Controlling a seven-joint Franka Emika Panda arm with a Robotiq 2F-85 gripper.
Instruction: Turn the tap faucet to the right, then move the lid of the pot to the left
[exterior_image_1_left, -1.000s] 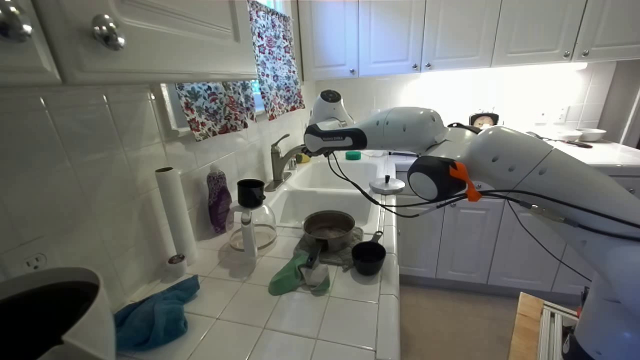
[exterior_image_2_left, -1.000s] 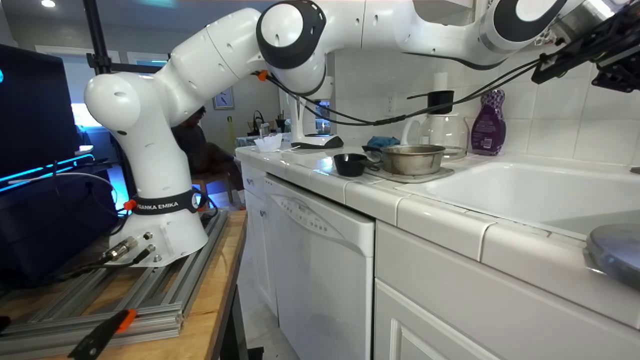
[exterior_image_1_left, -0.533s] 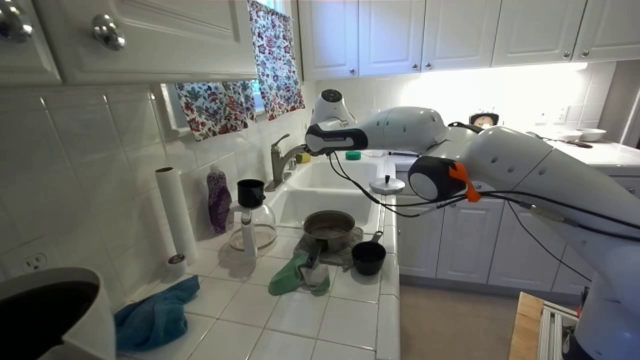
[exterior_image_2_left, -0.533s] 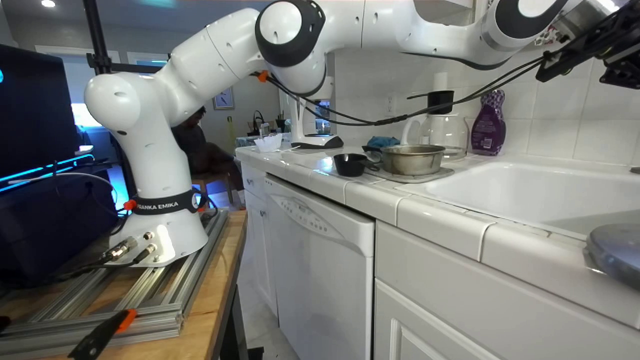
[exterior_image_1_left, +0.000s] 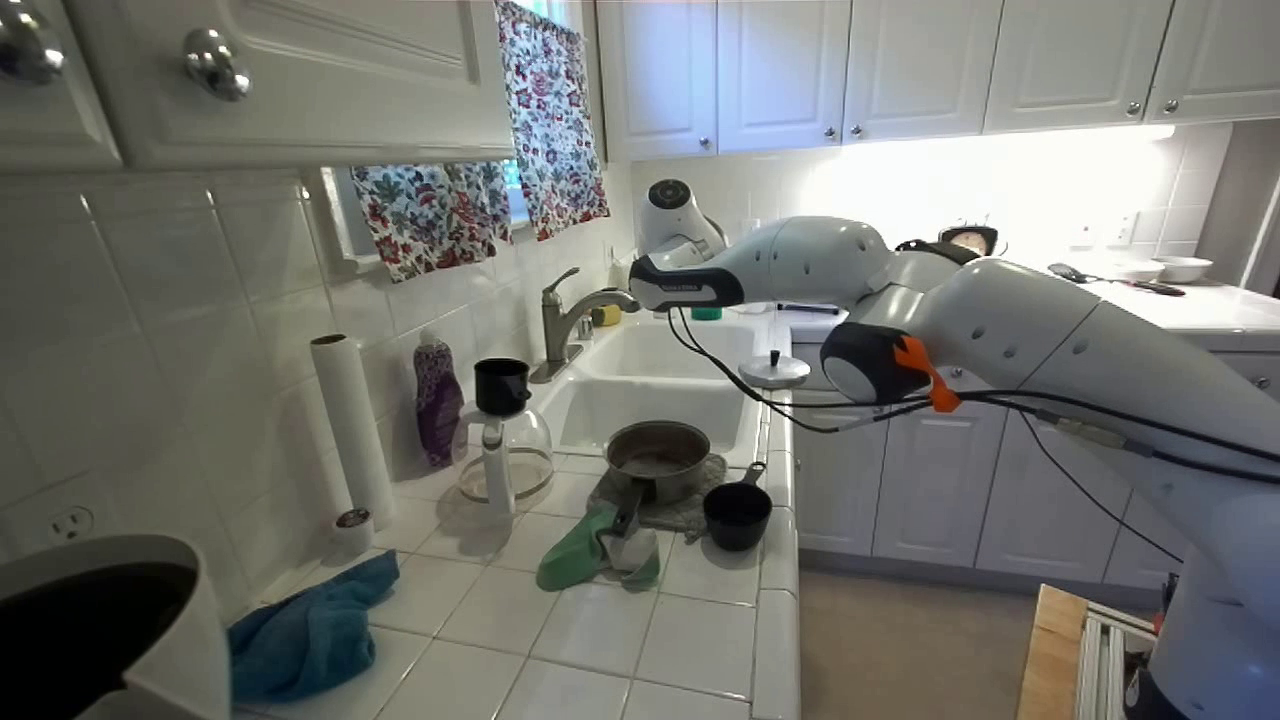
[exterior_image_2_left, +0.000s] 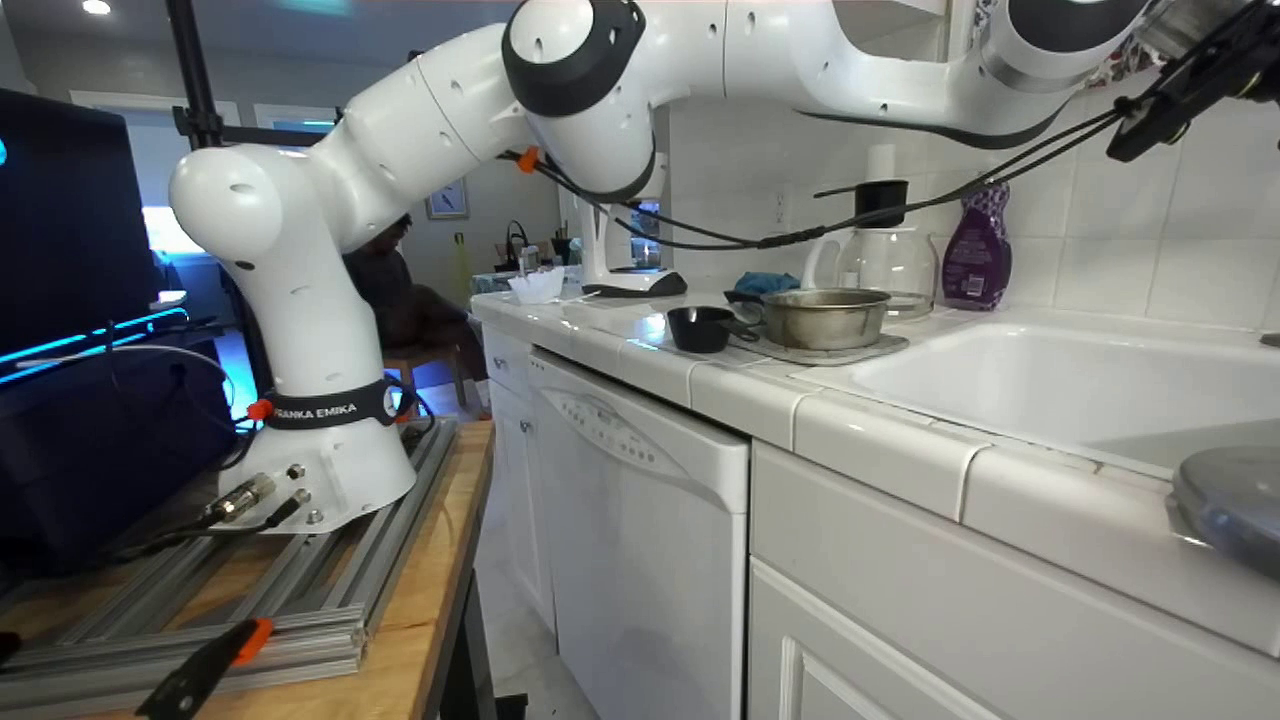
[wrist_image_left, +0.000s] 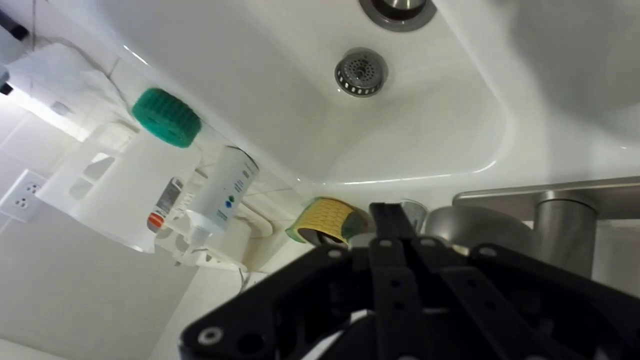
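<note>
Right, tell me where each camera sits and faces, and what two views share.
Wrist view: above the sink, looking down into it; shut gripper shows.
An exterior view: above the counter, facing the tap faucet; arm shows, gripper hidden.
An exterior view: near the lid, facing the robot base; arm shows, gripper cut off.
Both exterior views share the pot and purple bottle.

The black band (exterior_image_2_left: 330, 408) low on the robot arm (exterior_image_2_left: 305, 290) says FRANKA EMIKA (in white letters). Words on the purple bottle (exterior_image_2_left: 978, 262) are too small to read.
</note>
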